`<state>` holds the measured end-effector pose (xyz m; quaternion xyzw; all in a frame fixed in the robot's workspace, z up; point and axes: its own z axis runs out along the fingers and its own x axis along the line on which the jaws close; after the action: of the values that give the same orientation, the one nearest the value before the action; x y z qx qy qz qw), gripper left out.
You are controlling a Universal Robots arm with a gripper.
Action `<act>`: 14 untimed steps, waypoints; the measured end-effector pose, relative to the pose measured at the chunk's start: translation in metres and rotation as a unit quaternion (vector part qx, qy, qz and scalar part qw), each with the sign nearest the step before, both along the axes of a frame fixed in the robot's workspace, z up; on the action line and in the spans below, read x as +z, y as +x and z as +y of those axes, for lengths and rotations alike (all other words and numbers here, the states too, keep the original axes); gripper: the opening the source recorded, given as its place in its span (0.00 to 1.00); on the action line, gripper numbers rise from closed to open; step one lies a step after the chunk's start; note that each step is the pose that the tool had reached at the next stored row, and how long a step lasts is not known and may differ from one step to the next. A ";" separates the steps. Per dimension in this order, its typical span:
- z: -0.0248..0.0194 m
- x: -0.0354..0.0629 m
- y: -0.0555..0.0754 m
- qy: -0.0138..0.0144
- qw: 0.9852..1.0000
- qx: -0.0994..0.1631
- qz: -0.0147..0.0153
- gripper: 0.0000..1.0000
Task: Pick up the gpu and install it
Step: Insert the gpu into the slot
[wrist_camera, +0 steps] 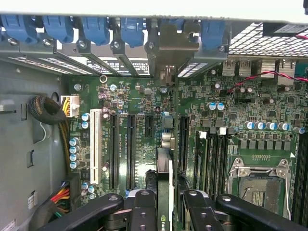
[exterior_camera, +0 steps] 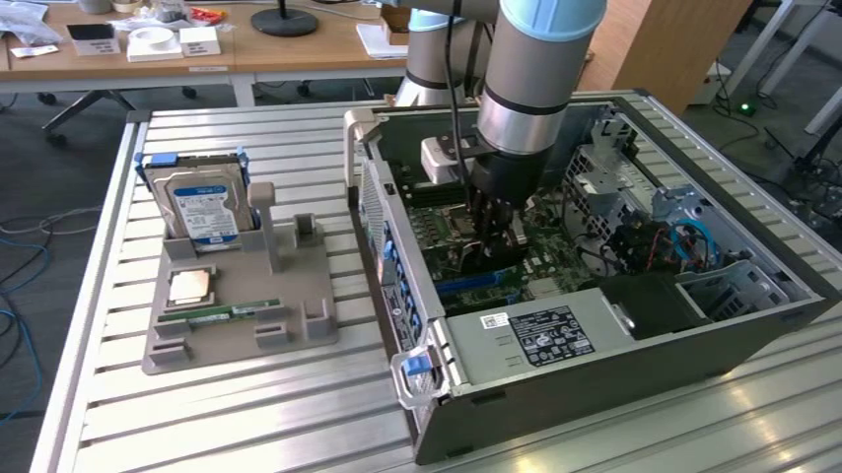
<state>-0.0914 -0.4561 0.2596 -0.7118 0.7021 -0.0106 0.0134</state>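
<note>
Slatted metal bench (exterior_camera: pixel 237 414), open PC case (exterior_camera: pixel 593 384). Gripper (wrist_camera: pixel 166 207) pinched the gpu (wrist_camera: pixel 163 168) edge-on, low over the motherboard (wrist_camera: pixel 144 96) slots. Risk: card edge askew to the slot would jam or scrape neighbouring components.

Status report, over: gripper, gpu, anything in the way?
The gripper shut on the gpu, inside the PC case. Card edge-on over the motherboard slots. Slots beneath look unobstructed.
</note>
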 end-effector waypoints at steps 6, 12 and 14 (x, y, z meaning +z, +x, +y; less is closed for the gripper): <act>-0.0001 -0.0017 0.000 0.000 1.000 0.000 0.000 0.26; 0.0000 -0.0023 -0.001 0.000 1.000 0.000 0.000 0.26; 0.0000 -0.0023 -0.001 0.000 1.000 0.000 0.000 0.26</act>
<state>-0.0921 -0.4561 0.2572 -0.7118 0.7021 -0.0106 0.0134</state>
